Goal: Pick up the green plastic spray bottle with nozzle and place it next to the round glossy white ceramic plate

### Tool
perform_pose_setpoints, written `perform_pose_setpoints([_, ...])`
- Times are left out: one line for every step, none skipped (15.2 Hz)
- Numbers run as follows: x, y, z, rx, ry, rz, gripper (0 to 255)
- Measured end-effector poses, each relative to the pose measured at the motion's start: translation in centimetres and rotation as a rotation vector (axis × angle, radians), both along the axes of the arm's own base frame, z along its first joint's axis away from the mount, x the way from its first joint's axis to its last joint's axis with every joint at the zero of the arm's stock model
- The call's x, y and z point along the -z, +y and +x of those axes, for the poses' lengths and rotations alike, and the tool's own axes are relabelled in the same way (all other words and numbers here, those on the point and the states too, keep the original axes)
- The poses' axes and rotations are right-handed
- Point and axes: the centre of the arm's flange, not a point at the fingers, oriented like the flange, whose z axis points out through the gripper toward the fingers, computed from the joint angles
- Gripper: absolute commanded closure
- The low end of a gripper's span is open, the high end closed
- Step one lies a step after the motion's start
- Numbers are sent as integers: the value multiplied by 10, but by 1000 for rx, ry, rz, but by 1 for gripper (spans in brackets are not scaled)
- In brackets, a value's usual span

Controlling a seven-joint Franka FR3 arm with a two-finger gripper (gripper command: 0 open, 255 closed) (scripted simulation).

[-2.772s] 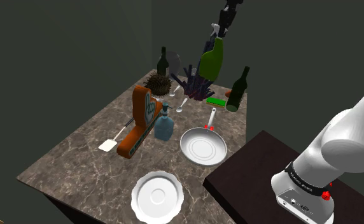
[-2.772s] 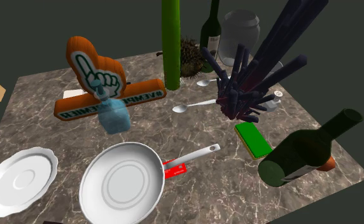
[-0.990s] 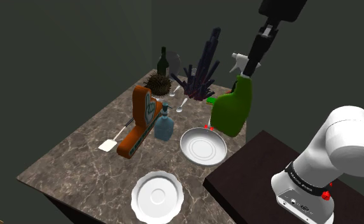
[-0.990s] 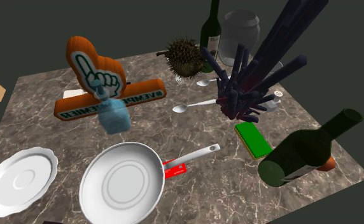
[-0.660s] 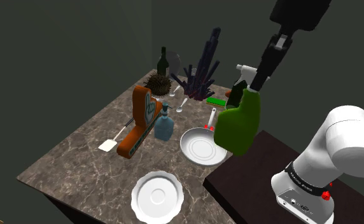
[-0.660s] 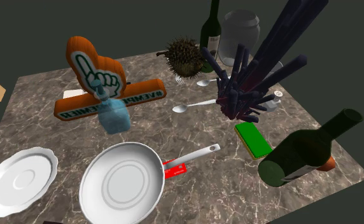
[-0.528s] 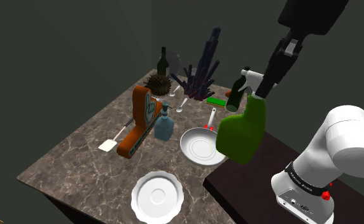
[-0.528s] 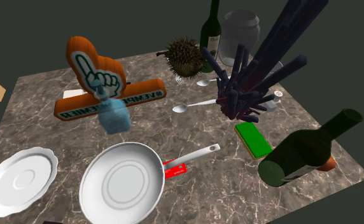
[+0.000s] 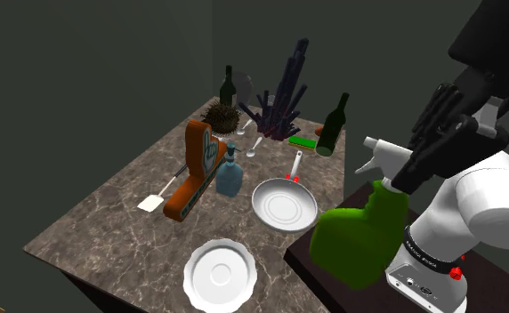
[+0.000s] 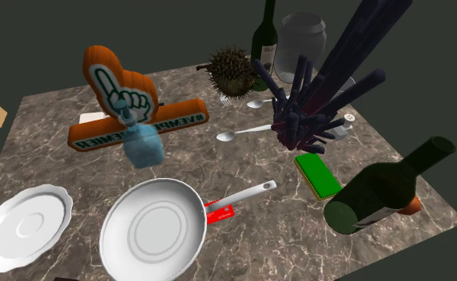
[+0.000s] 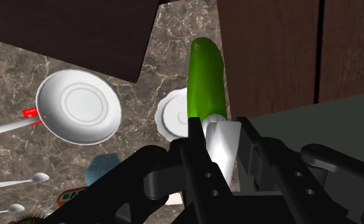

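Note:
The green spray bottle (image 9: 358, 246) with a white nozzle (image 9: 379, 151) hangs tilted in the air, over the dark stand's (image 9: 333, 293) near corner. My gripper (image 9: 407, 174) is shut on its neck just below the nozzle. In the wrist view the black fingers (image 11: 192, 153) clasp the white nozzle part (image 11: 222, 145), and the green body (image 11: 205, 76) points away from the gripper (image 11: 219, 131). The scalloped white plate (image 9: 219, 274) (image 10: 23, 226) lies at the table's front, left of the bottle in the shoulder view. In the wrist view the bottle partly hides the plate (image 11: 172, 119).
A white frying pan (image 9: 284, 204) (image 10: 153, 231) (image 11: 79, 107) with its handle over a red item lies behind the plate. Further back stand an orange foam hand (image 9: 195, 169), a blue soap bottle (image 9: 230, 173), dark wine bottles (image 9: 333, 127), a purple coral shape (image 9: 282, 102) and a green sponge (image 10: 317, 176).
The arm has carried the bottle from high over the table's back, down and toward the shoulder view's lower right, past the pan to the stand's corner. The table's objects have not moved.

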Motion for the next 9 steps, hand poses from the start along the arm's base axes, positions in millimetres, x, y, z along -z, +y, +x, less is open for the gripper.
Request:
perform_pose_setpoints([1, 6, -8, 0, 0, 0, 255])
perform_pose_setpoints([5, 8, -10, 0, 1, 0, 255])
perform_pose_setpoints([11, 10, -11, 0, 1, 0, 255])
perform_pose_setpoints([16, 10, -11, 0, 1, 0, 255])
perform_pose_setpoints([20, 9, -12, 0, 1, 0, 255])
perform_pose_setpoints([26, 9, -13, 1, 1, 0, 255])
perform_pose_setpoints([32, 9, -12, 1, 1, 0, 255])
perform_pose_setpoints([37, 9, -12, 1, 1, 0, 255])
perform_pose_setpoints([43, 10, -13, 1, 1, 0, 255])
